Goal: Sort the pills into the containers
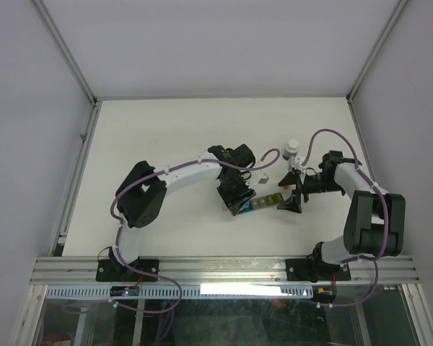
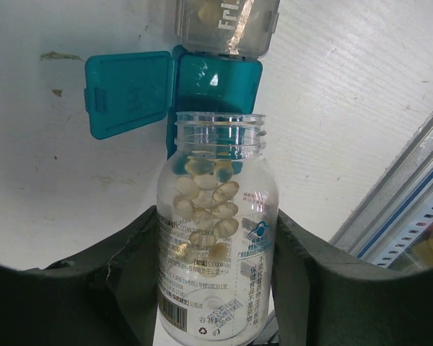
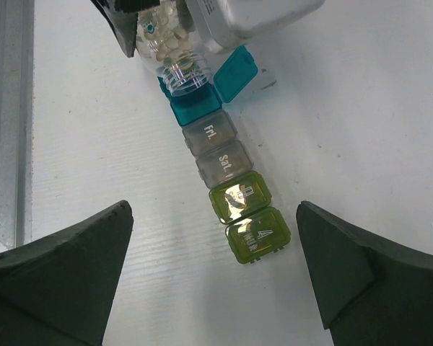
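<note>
Teal compartment [image 2: 220, 79] open beneath a bottle [image 2: 215, 180] of pale pills [image 2: 202, 209]; grey and olive containers [image 3: 220, 162] shut. Left gripper [image 2: 216, 245] clamped on the bottle; right gripper [image 3: 213, 216] spread wide.

Bright, even overhead light, soft shadows, glare on the containers [image 3: 222, 164], nearby fingers [image 3: 58, 277] blurred.

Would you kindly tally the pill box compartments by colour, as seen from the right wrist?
Teal compartment: 1
Grey compartments: 2
Green compartments: 2
Total: 5 in clear view; the bottle may hide more.
</note>
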You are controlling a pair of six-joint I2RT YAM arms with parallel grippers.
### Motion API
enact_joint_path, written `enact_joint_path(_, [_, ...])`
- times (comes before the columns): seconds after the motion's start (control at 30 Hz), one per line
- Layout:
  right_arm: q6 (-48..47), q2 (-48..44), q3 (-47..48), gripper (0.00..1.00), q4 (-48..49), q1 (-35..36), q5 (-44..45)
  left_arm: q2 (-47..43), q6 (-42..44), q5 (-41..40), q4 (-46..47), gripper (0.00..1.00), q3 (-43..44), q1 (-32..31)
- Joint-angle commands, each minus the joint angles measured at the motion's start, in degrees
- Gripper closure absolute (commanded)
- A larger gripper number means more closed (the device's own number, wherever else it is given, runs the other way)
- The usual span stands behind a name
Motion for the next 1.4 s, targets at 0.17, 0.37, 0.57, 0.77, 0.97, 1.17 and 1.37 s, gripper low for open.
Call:
enact_joint_path(0.17, [-2.0, 0.4, 2.5, 0.01, -1.4, -0.5, -2.7, 1.0, -1.2, 0.1, -2.4, 1.00, 4.2, 0.5])
enact_joint_path(0.37, [-2.0, 0.0, 2.3, 0.01, -1.4, -0.5, -2.6, 2.0, -1.3, 1.0, -4.4, 1.00, 6.0, 0.7])
enact_joint_path(0.57, [-2.4, 0.1, 2.4, 0.01, -1.5, -0.5, -2.7, 2.7, -1.4, 0.5, -5.3, 1.00, 6.2, 0.8])
enact_joint_path(0.77, [-2.6, 0.2, 2.3, 0.01, -1.8, -0.5, -2.8, 2.7, -1.6, 0.1, -5.8, 1.00, 7.7, 0.8])
enact_joint_path(0.97, [-2.6, 0.2, 2.3, 0.01, -1.6, -0.5, -2.6, 3.1, -2.0, -0.8, -6.3, 1.00, 8.3, 0.0])
enact_joint_path(1.17, [-2.8, 0.4, 2.3, 0.01, -1.7, -0.5, -2.8, 4.0, -2.0, -0.9, -7.7, 1.00, 10.7, -1.0])
enact_joint_path(1.37, [-3.2, 0.4, 2.4, 0.01, -2.3, -0.5, -2.8, 4.4, -1.8, -2.6, -8.3, 1.00, 10.5, -0.3])
